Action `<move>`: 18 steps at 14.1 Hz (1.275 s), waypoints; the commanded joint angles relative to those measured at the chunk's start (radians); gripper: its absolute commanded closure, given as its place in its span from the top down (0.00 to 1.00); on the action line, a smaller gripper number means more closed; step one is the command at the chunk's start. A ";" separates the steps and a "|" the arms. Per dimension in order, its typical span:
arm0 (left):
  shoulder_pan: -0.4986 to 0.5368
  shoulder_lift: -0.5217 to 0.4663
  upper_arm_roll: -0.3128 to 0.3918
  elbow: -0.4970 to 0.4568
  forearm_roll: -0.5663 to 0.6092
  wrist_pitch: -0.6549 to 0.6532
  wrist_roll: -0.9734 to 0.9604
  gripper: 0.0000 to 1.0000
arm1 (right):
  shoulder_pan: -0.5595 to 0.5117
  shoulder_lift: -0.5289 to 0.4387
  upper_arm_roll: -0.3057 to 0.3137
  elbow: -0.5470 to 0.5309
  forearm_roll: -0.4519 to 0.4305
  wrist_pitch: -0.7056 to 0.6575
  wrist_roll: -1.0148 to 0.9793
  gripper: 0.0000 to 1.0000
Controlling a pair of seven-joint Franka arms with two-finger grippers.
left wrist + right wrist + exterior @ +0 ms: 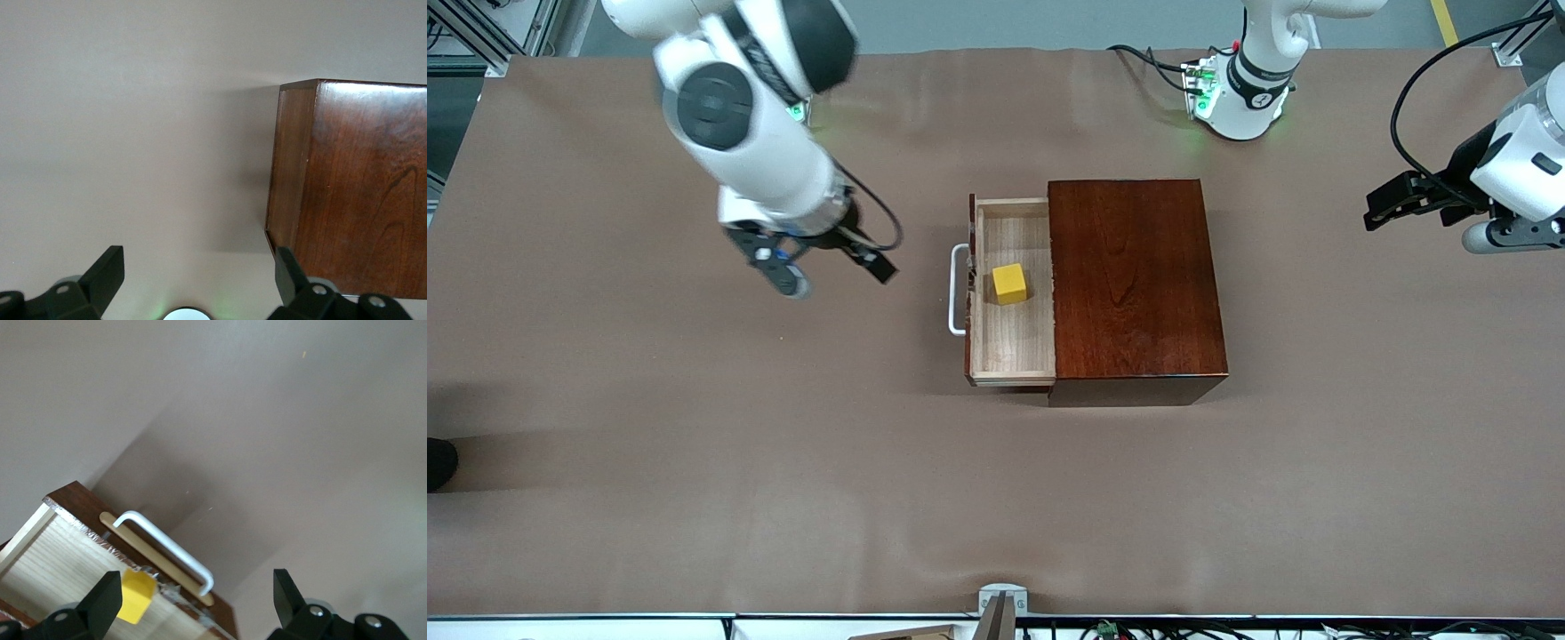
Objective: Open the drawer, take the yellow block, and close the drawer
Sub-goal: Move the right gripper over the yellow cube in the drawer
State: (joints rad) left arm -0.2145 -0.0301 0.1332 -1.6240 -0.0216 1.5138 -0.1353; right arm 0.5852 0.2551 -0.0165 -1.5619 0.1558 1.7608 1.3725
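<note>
My right claw (824, 269) hangs over bare table, fingers spread wide and holding nothing. The block (1009, 284) sits in the open drawer (1012, 356), mid-table, toward the left arm's end from me, just past the white handle (958, 290). The drawer's long axis runs toward the front camera. I judge I must clear the handle and drawer front, then drop in. My left claw (1383, 206) waits open over bare table, with the box (1134, 284) between it and the block.
</note>
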 commanded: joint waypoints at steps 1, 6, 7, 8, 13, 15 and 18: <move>-0.006 -0.028 -0.006 -0.025 0.014 0.017 -0.006 1.00 | 0.062 0.067 -0.008 0.028 0.059 0.032 0.161 1.00; -0.009 -0.028 -0.007 -0.024 0.014 0.017 -0.009 1.00 | 0.156 0.151 -0.008 0.028 0.087 0.244 0.494 1.00; -0.009 -0.028 -0.007 -0.022 0.014 0.017 -0.009 1.00 | 0.169 0.167 -0.008 0.028 0.085 0.249 0.532 1.00; -0.009 -0.028 -0.007 -0.022 0.014 0.017 -0.010 1.00 | 0.182 0.180 -0.008 0.028 0.084 0.250 0.577 1.00; -0.009 -0.028 -0.018 -0.022 0.014 0.017 -0.017 1.00 | 0.225 0.246 -0.008 0.039 0.084 0.298 0.744 1.00; -0.009 -0.027 -0.021 -0.022 0.014 0.019 -0.017 1.00 | 0.235 0.271 -0.008 0.048 0.085 0.336 0.777 1.00; -0.009 -0.027 -0.027 -0.022 0.014 0.019 -0.018 1.00 | 0.269 0.291 -0.011 0.046 0.074 0.361 0.781 1.00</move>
State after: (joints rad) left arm -0.2201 -0.0307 0.1124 -1.6245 -0.0216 1.5182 -0.1409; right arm 0.8318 0.5205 -0.0158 -1.5485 0.2243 2.1222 2.1299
